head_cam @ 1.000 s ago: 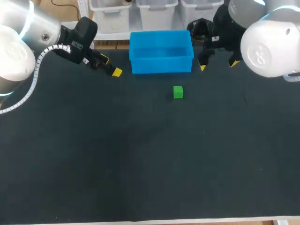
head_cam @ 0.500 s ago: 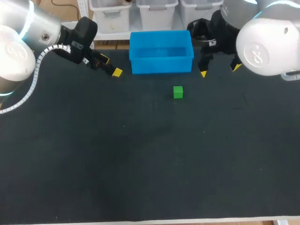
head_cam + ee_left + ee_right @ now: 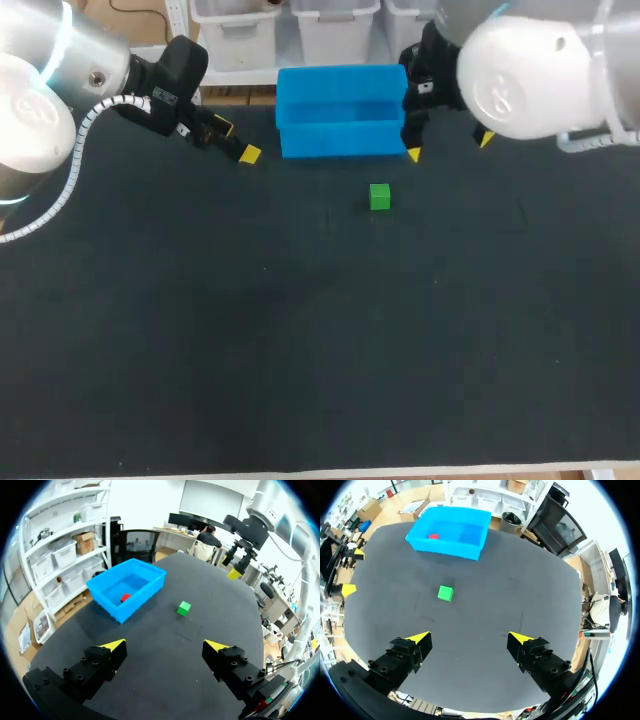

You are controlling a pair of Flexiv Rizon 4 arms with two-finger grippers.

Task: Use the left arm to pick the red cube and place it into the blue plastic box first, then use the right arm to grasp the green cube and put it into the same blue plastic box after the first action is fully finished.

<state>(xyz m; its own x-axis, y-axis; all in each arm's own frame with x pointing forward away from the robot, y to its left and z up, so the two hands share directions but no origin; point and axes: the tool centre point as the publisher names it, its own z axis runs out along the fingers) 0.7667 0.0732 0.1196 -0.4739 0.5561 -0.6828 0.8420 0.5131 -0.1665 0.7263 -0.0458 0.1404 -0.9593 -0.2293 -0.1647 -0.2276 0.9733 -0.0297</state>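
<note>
Green cube (image 3: 379,197) sits just above frame centre, edges roughly square to the blue plastic box (image 3: 344,140) behind it, whose long axis runs left-right; the red cube (image 3: 125,598) lies inside. My right gripper (image 3: 449,147) hangs spread beside the box's right end, my left gripper (image 3: 236,141) spread, upper left.

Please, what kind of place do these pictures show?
Probably a robot test bench: a black-covered table, the open yellow-tipped left gripper and right gripper over it, and practice items, a small red cube inside a blue plastic box and a small green cube near it.
</note>
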